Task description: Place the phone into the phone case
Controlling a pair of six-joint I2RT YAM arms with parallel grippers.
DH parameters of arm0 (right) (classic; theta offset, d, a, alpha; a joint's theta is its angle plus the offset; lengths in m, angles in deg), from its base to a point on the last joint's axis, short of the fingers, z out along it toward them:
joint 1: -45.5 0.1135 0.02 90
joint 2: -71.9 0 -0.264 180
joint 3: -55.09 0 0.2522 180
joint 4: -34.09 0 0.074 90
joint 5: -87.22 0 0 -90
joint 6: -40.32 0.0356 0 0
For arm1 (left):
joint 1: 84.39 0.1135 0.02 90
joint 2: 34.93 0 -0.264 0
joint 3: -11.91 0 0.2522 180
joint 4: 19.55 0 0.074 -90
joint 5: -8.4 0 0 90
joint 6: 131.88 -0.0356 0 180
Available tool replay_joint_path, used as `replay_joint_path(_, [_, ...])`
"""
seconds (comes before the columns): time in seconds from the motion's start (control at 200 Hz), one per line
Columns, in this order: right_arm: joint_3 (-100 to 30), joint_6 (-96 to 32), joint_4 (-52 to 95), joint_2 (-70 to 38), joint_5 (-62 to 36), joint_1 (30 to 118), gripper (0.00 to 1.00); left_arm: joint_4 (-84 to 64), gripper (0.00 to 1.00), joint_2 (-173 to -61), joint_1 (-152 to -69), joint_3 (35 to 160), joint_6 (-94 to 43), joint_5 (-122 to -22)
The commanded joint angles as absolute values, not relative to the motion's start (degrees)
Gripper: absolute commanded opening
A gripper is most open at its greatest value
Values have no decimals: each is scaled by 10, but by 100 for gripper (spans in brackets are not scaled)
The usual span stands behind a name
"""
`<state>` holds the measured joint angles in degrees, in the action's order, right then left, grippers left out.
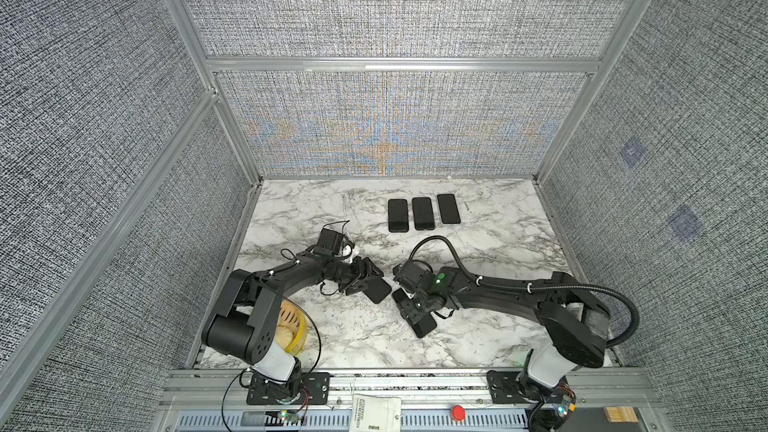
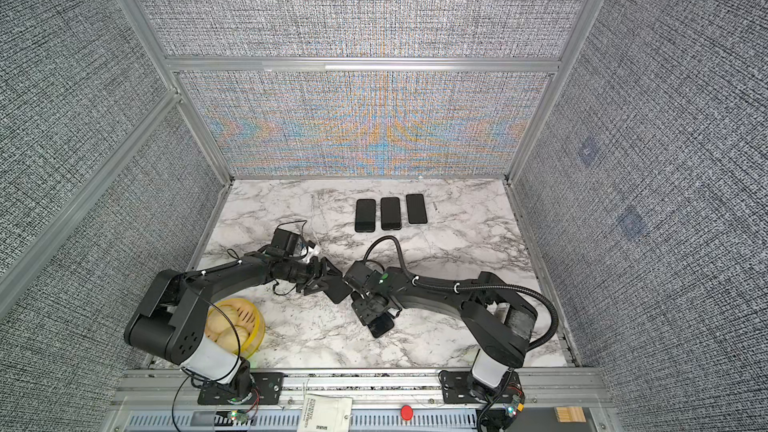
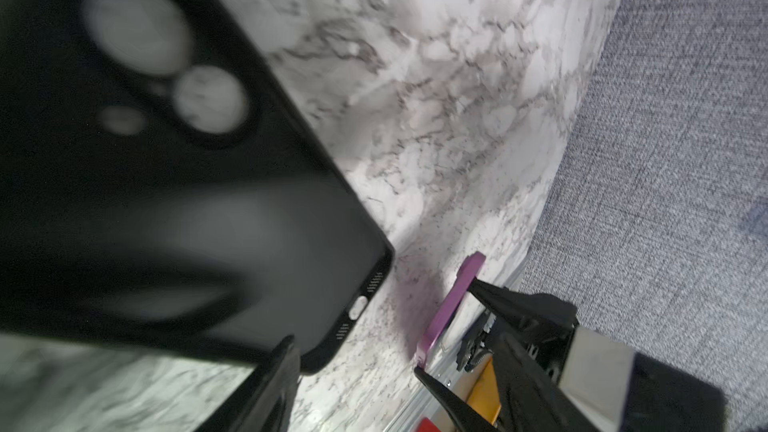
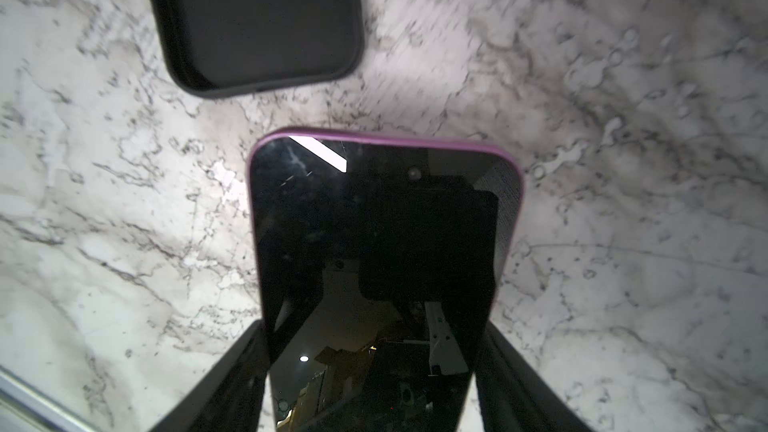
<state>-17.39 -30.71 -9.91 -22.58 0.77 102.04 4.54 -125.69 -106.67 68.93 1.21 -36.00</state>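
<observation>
At 7 o'clock sat a yellow round basket of pale buns (image 2: pixel 258 332). Mid-table, the right gripper (image 1: pixel 417 315) pinched the purple-rimmed, black-glass phone (image 4: pixel 374 222) by its long edges (screen up). At its 10 o'clock the left gripper (image 1: pixel 368 282) was closing in on the black matte phone case (image 1: pixel 378 292). Three black slab phones (image 1: pixel 423 214) lay at 12 o'clock.

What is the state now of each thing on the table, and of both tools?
phone case: empty, not yet gripped, left tool open at it.
phone: screen dark, gripped by right tool, outside the case.
three phones: lying flat in a row.
basket: open, holds buns.
</observation>
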Motion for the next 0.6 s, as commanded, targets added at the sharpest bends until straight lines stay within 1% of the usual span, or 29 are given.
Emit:
replay_joint_path(0.0, [-174,-345,-63,-209,-21,1005,61,11,72,-1257,-1079,688,9,-319])
replay_joint_path(0.235, [-166,-369,-43,-202,-56,991,60,-131,60,-1266,-1101,645,53,-265])
replay_joint_path(0.325, [-162,-367,-34,-191,-70,986,60,-170,56,-1262,-1108,629,66,-263])
replay_joint_path(0.51, [-167,-368,-34,-183,-83,984,59,-196,39,-1265,-1114,621,70,-256])
replay_joint_path(0.595, [-173,-369,-36,-187,-88,984,59,-207,35,-1263,-1116,621,72,-254])
